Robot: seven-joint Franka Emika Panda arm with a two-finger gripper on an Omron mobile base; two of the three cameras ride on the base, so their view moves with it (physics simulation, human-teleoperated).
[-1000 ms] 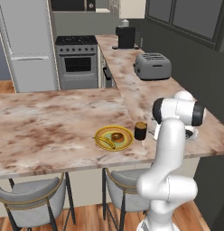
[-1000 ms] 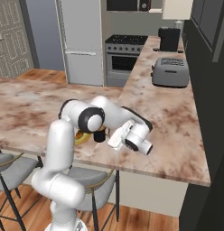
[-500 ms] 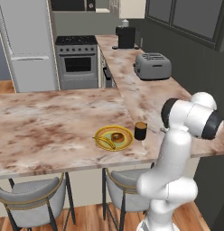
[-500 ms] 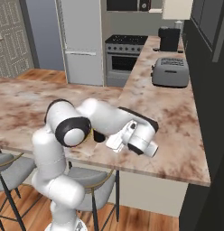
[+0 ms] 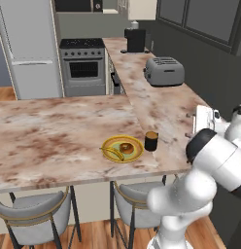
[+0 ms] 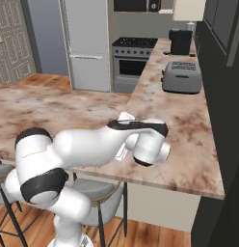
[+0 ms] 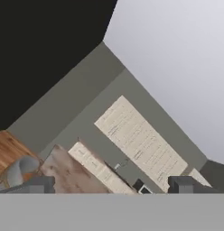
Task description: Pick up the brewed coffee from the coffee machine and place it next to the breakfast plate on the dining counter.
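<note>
- Left base view: the brewed coffee [image 5: 151, 140] stands upright on the dining counter [image 5: 54, 131], just beside the breakfast plate [image 5: 122, 148] on its right and seemingly not touching it. To my eye the placing is done, so your main risk is undoing it. The arm's white links bulk large at the lower right, near the counter's edge; a wide swing of the elbow across the top could clip the mug and spill it onto the plate or off the edge. The coffee machine [image 5: 135, 40] sits far back on the side counter, beyond the toaster [image 5: 164, 71], well apart from all this.
- Right base view: the forearm lies across the counter right where mug and plate should be, so you cannot check either from here. Don't trust this side for clearance; a low sweep could drag something unseen.
- Hand view: the gripper [image 7: 114, 186] points away from the counter, toward a wall and ceiling, with wood floor and a stool [image 7: 19, 169] at the lower left. Its fingertips [image 7: 39, 184] stand well apart with nothing between them. This camera won't warn you of a collision behind the hand.
</note>
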